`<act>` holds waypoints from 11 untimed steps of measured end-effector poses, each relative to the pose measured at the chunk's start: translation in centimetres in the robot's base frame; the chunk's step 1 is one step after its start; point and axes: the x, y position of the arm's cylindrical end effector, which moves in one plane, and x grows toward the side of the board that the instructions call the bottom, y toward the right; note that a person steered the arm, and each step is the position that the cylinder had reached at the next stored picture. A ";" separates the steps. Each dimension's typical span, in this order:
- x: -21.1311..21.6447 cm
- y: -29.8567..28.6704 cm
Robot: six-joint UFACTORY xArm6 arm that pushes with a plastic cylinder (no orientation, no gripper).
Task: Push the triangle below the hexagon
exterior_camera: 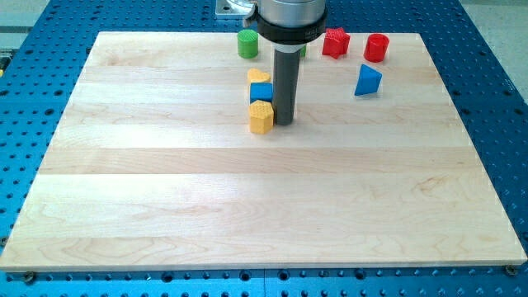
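- End effector: my tip (pixel 283 123) rests on the wooden surface (pixel 247 206). It is a plain rod with no jaws, so it neither opens, closes nor grips; it acts by pushing only.
- Immediately to the view's left of my tip: the yellow hexagon (pixel 261 118), touching or nearly touching the rod. Above it, in a tight column, sit a blue block (pixel 261 91) and a yellow heart-like block (pixel 259 76).
- Task object: the blue triangle (pixel 368 81) lies well apart from my tip, up and to the view's right.
- Beyond the rod, toward the view's top: a green cylinder (pixel 247 44), a red star-like block (pixel 335 42) and a red cylinder (pixel 376 48).
- Step in hand (judgement): approach phase; the triangle is not yet contacted.
- Next move (judgement): withdraw from the hexagon without displacing it, route behind the triangle's upper-right side, then push it down and leftward to a position below the hexagon.
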 end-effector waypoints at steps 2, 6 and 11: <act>-0.6 10.4; -6.3 13.8; 0.5 5.5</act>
